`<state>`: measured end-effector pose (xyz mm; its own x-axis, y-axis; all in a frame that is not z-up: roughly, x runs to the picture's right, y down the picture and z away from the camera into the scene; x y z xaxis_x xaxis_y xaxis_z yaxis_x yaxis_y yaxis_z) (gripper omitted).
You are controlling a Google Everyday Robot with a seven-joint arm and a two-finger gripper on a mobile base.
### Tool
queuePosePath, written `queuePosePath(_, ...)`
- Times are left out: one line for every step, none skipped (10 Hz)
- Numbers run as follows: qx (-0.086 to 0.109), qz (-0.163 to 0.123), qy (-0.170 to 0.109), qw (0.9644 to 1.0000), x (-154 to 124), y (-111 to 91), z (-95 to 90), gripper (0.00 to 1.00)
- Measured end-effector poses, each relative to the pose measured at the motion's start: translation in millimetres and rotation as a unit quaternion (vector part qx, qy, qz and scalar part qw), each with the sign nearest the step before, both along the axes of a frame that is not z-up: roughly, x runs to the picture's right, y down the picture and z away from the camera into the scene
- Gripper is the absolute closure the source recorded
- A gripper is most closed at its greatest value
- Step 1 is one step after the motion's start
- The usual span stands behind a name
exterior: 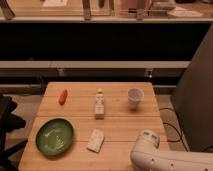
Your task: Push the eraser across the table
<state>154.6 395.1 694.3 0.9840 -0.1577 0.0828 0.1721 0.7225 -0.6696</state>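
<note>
- Gripper out of frame; its grip cannot be told.
- White arm (pixel 165 157) at the table (pixel 125 127) front-right corner.
- Pale block (pixel 96 140) just beside green plate (pixel 54 136); cup (pixel 134 96) well apart.

Table (pixel 125 127): carrot (pixel 63 96) far-left, bottle (pixel 100 105) ctr, cup (pixel 134 96) far-right. Plate (pixel 54 136) near-left, block (pixel 96 140) just right of it. Arm (pixel 165 157) over near-right corner; gripper out of view.

The robot's arm (pixel 170 160) shows as a thick, smooth, off-white tube, slightly glossy, ending in a rounded, dome-shaped joint cap (pixel 148 141) with a faint darker seam ringing it where the segments meet, while its hand lies out of view.
</note>
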Motion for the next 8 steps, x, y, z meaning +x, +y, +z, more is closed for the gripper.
queuePosePath(0.002,0.004,0.003,1.0,2,-3,-0.6,0.99)
queuePosePath(0.008,0.013,0.006,0.9999,11,-12,-4.9,0.99)
queuePosePath(0.014,0.02,0.006,0.9997,20,-24,-10.8,0.99)
queuePosePath(0.024,0.027,0.008,0.9993,30,-41,-19.0,0.99)
queuePosePath(0.034,0.033,0.01,0.9988,39,-59,-26.2,0.99)
queuePosePath(0.042,0.038,0.016,0.9983,52,-75,-32.6,0.99)
queuePosePath(0.049,0.042,0.023,0.9976,68,-88,-34.6,0.99)
queuePosePath(0.054,0.048,0.03,0.997,83,-96,-33.8,0.99)
